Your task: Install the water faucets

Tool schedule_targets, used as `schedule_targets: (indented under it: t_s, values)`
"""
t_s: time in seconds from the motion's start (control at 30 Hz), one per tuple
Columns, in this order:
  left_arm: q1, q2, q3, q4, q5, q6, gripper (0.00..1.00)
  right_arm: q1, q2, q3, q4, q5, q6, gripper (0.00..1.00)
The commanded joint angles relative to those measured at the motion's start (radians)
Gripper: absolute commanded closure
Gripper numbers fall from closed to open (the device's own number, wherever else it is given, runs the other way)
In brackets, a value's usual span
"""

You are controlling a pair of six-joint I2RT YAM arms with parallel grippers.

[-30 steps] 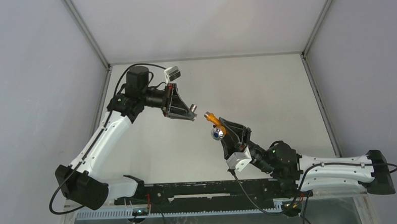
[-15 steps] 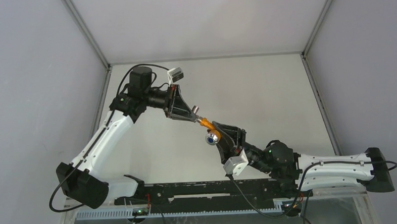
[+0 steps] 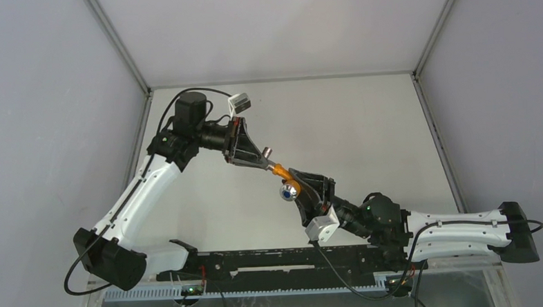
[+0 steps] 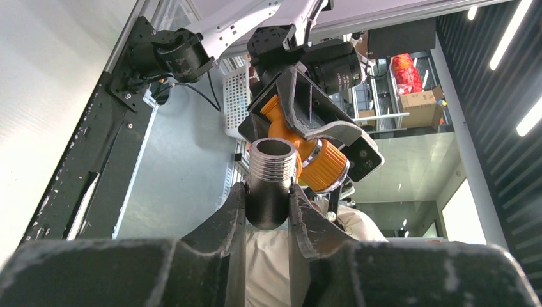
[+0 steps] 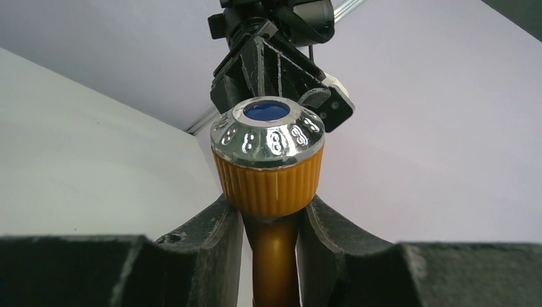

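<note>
White arms, black joints, dark fingers

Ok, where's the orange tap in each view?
Top: tap mid-picture.
Left wrist: centre, just behind the grey fitting.
Right wrist: lower centre, held in the right gripper.
Shared landmark: left gripper, next to the tap in all three.

Gap closed: orange tap body moved down-left, its end now at grey fitting.
</note>
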Motion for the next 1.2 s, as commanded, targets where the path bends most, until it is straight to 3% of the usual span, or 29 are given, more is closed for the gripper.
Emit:
schedule_targets:
  t_s: [0.0,1.17]
  values:
    - [-0.023,-0.028,0.045,0.020,0.028,-0.014,1.00,0.016,-0.003,0.044,0.019,-0.021,0.038,1.00]
    - [0.001,-0.020,0.077,0.052,0.045,-0.043,1.00,0.066,-0.008,0.000,0.098,0.064,0.000,1.00]
